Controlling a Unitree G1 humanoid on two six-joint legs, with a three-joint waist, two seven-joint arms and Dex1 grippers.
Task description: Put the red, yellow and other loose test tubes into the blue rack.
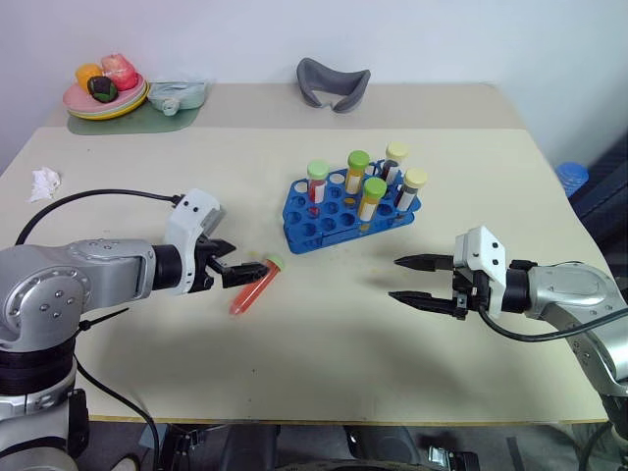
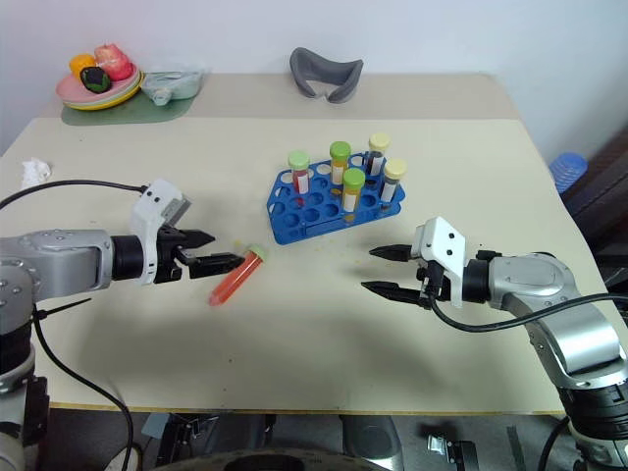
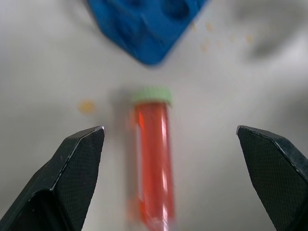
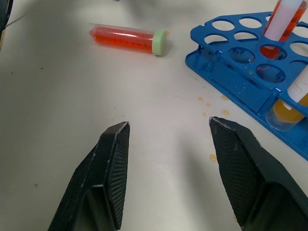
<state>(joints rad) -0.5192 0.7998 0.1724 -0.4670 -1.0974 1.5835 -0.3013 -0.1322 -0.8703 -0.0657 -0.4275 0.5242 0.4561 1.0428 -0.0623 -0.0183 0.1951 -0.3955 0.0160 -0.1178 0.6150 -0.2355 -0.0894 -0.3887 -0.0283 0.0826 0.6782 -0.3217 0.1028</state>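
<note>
Beige table (image 1: pixel 324 343): blue rack (image 1: pixel 348 208) with five capped tubes (image 1: pixel 372 197).

One loose red tube (image 1: pixel 253 287); five tubes in rack (image 1: pixel 306 224).

Even, bright overhead light on the table (image 1: pixel 324 324), soft faint shadows, no hard glare. Head views sharp across the frame. Left wrist view is blurred: red tube (image 3: pixel 153 159) smeared, blue rack (image 3: pixel 144 26) out of focus; right wrist view crisp.
</note>
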